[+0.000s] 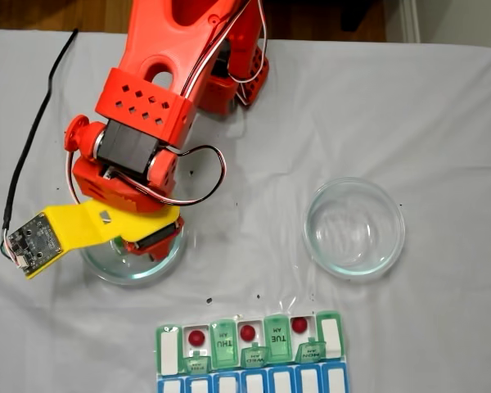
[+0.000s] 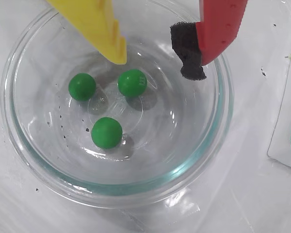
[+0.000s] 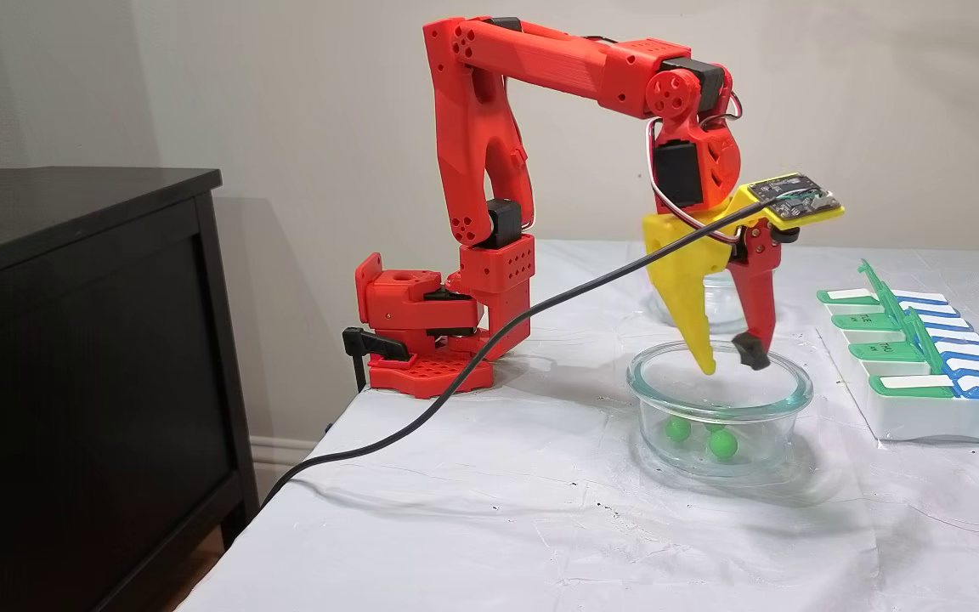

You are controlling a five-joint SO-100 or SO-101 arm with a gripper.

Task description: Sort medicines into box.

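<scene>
From above, a fixed view shows three red balls [image 1: 196,336] sitting in open cells of the pill organizer [image 1: 250,344], and a second glass dish [image 1: 354,226] to the right. The wrist view shows three green balls [image 2: 132,82] on the floor of the glass dish [image 2: 19,141], below the gripper [image 2: 157,63], whose jaws are spread with nothing between them. The side fixed view shows the fingertips [image 3: 708,365] at rim height, above the balls.

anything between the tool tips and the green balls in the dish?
Nothing. In the wrist view the open tool hangs over the three green balls inside the glass dish, only bare glass between.
</scene>
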